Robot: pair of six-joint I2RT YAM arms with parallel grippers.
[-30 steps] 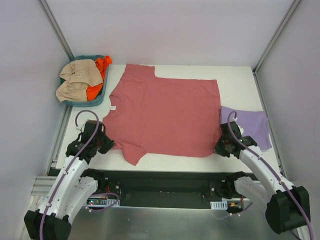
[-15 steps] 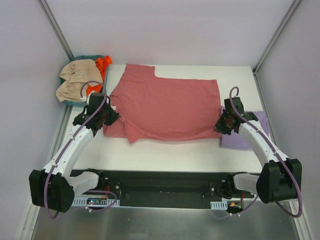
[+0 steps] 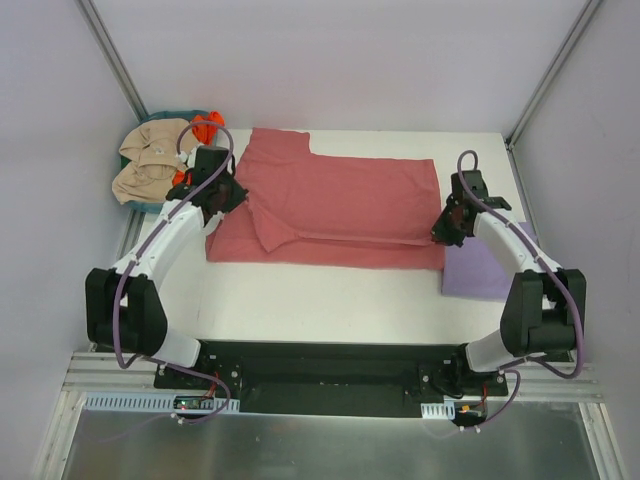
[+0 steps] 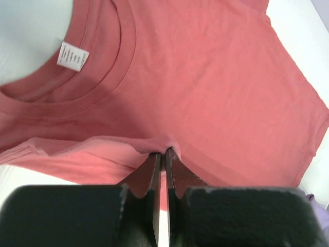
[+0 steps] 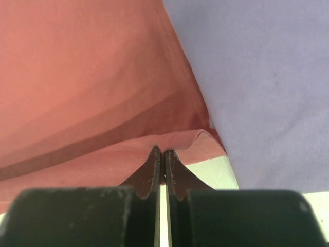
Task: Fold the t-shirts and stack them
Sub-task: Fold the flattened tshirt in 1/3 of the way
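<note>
Table point(image 3: 330, 300) first. Found red shirt point(image 3: 350, 190) spread crosswise over its middle, collar point(image 4: 103, 85) toward the left, white tag point(image 4: 72, 55) inside the neck. Noted near portion turned back over the rest, leaving a straight fold along the near side, with one sleeve lying slantwise on top.

Saw left gripper point(image 4: 160, 153) at the collar end, raised well above the table. Recorded jaws pressed together on a raised pinch of red fabric, a small ridge bunched at the tips.

Saw right gripper point(image 5: 160, 153) at the opposite end, by the hem corner. Recorded jaws likewise clamped on a thin lifted edge of red cloth, bare table showing just beneath.

Found purple shirt point(image 3: 490, 272) lying flat at the right side of the table, meeting the red shirt's right end; could not tell which lay over which.

Logged teal basket point(image 3: 150, 206) at the far left corner, beside the table, holding beige and orange cloth, near the left arm's wrist.
</note>
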